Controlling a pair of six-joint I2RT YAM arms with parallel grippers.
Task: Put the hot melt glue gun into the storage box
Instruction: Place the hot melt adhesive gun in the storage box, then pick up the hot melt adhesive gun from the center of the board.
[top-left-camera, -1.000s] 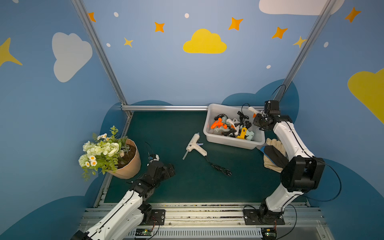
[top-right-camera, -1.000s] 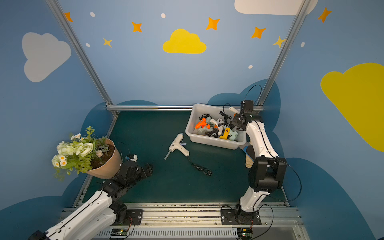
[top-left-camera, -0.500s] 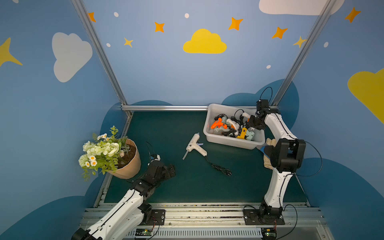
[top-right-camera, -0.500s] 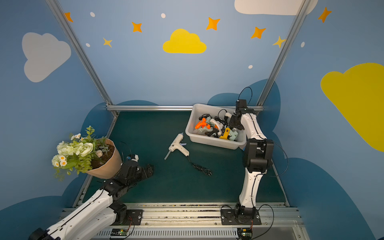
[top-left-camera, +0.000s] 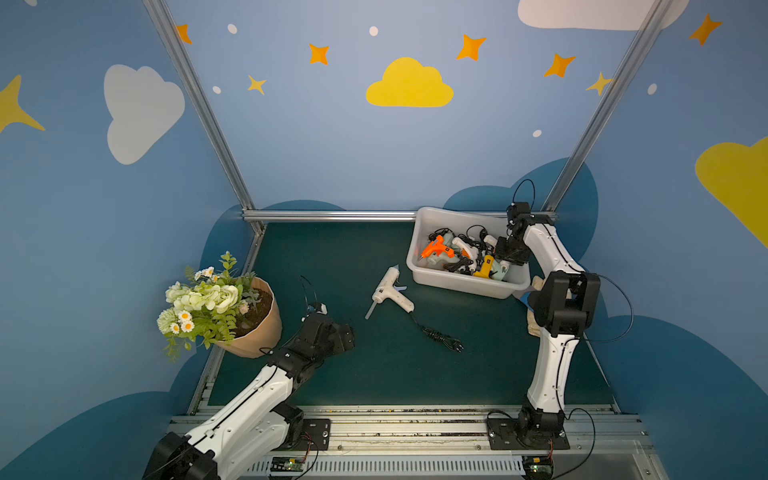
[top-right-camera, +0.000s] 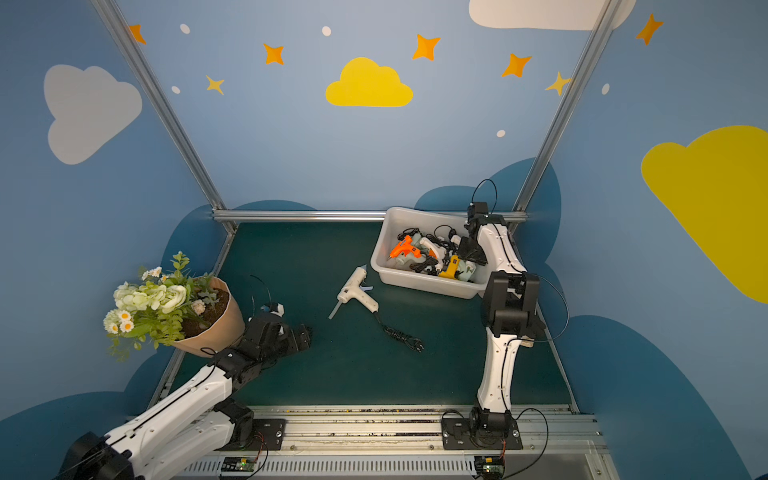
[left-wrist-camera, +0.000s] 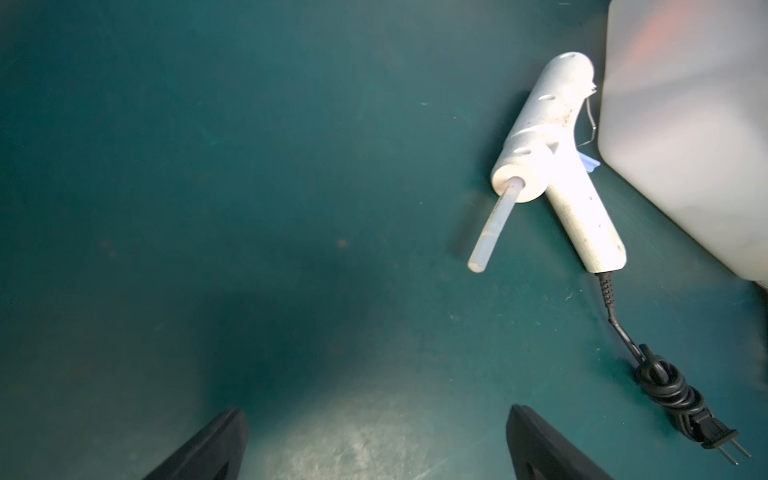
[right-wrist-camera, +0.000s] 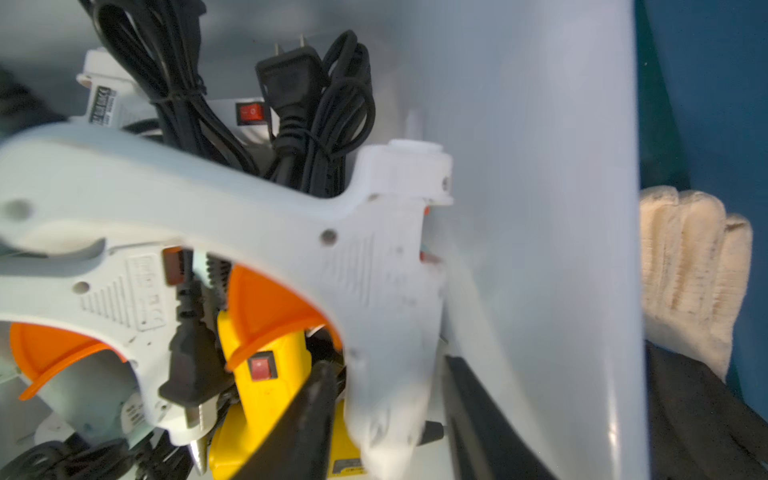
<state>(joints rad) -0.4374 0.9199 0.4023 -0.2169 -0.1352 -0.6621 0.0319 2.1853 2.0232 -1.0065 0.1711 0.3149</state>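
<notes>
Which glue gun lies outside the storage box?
The white glue gun on the green mat, beside the storage box, black cord trailing. All others, such as the orange one and the yellow one, lie inside the box.

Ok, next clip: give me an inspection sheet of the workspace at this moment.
Surface: green mat, worn patches.
Job's things: storage box far right, holding several guns, including an orange gun and a yellow gun; one white glue gun lies on the mat beside it.
Clutter: flower pot tilted at the left edge; gloves beside the box.
Grippers: left gripper open, empty, over the mat; right gripper inside the box, fingers either side of a second white gun, grip unclear.
Cables: cord bundled on the mat; black cords piled in the box.
Surroundings: blue walls, aluminium frame.
</notes>
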